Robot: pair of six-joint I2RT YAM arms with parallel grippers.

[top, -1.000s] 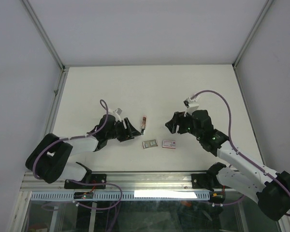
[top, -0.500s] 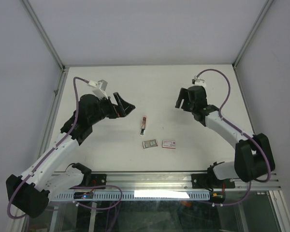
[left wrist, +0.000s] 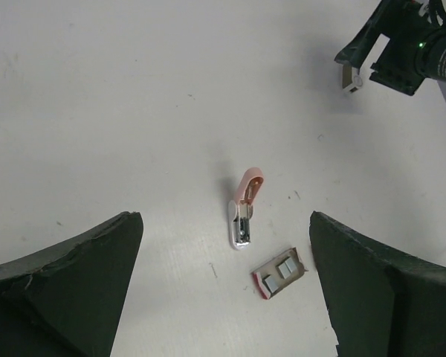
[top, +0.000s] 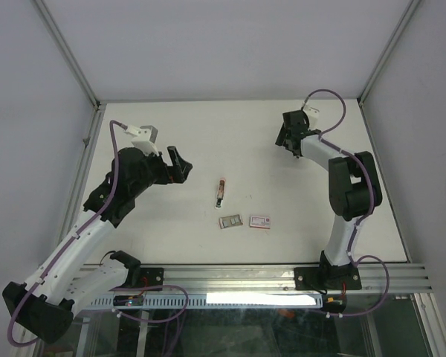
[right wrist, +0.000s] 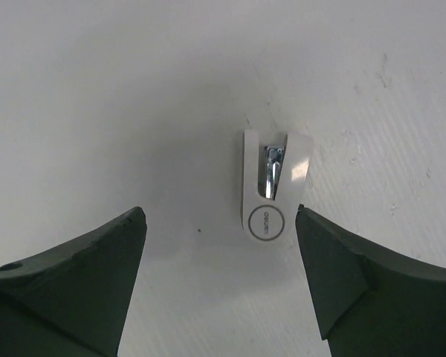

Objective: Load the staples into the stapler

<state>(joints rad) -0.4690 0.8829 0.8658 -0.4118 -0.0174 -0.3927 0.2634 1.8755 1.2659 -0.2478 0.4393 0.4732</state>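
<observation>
Wide open and empty, left end effector (top: 181, 161) hangs over the white tabletop (top: 230, 126), left of centre. At centre lies the small pink-and-white stapler (top: 220, 192), hinged open. Just nearer is the grey tray of silvery staple strips (top: 230, 221). Beside it on the right, slightly apart, is the flat white box with red label (top: 260, 222). Far right, right end effector (right wrist: 220, 214) is wide open and empty, above a small white plastic piece with metal insert (right wrist: 271, 190).

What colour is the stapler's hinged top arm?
Salmon pink, above a white base; the stapler shows best in the left wrist view.
</observation>
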